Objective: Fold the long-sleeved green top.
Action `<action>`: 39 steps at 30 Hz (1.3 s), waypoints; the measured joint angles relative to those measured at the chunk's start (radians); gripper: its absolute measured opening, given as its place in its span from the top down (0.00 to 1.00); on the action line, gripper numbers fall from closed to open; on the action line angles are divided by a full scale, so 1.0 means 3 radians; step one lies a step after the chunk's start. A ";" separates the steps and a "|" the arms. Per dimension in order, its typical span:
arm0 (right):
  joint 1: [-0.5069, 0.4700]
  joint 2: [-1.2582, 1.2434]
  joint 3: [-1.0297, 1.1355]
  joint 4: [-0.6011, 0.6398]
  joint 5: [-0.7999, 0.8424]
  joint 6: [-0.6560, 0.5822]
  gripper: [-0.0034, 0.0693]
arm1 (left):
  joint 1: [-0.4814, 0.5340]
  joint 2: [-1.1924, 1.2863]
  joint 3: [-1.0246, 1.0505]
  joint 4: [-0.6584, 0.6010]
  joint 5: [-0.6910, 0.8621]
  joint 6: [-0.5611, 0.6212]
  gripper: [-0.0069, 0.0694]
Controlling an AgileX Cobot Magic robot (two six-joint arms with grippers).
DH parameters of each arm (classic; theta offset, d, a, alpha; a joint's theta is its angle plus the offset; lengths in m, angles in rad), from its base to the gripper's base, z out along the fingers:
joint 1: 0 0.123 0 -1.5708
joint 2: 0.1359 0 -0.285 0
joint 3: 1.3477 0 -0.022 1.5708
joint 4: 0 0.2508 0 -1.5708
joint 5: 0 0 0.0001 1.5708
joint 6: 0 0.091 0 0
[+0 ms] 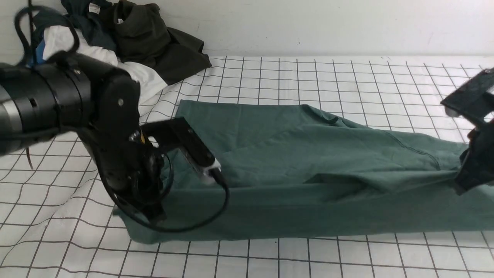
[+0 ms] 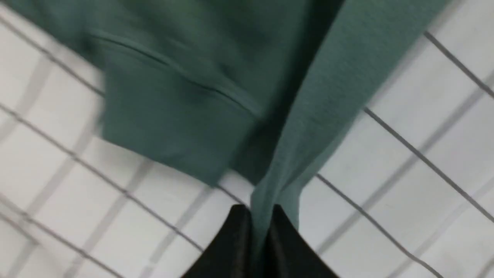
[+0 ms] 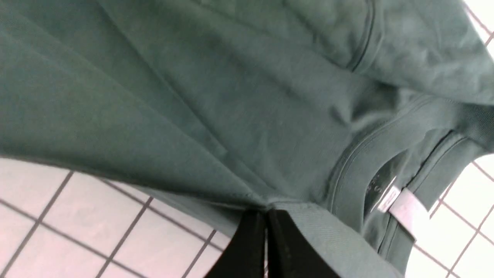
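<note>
Two pinched edges, green top [image 1: 293, 154], left fingers [image 2: 227, 247], right fingers [image 3: 251, 247]

Teal-green top [image 1: 293, 154], white cloth [image 1: 308, 77] with black grid lines.

My left arm [image 1: 58, 100] sits at nine o'clock, its wrist bent down toward six. My left gripper [image 2: 262, 216] is clamped tight on the green long-sleeved top [image 1: 293, 154]. At three o'clock, my right gripper [image 3: 266, 218] is pinched closed on the same cloth.
</note>
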 joint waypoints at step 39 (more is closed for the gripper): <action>-0.0347 0.2363 -0.2998 -0.0047 0.0211 0.0957 0.49 | 0.0809 0.2525 -0.3531 -0.0489 -0.0038 0.0109 0.34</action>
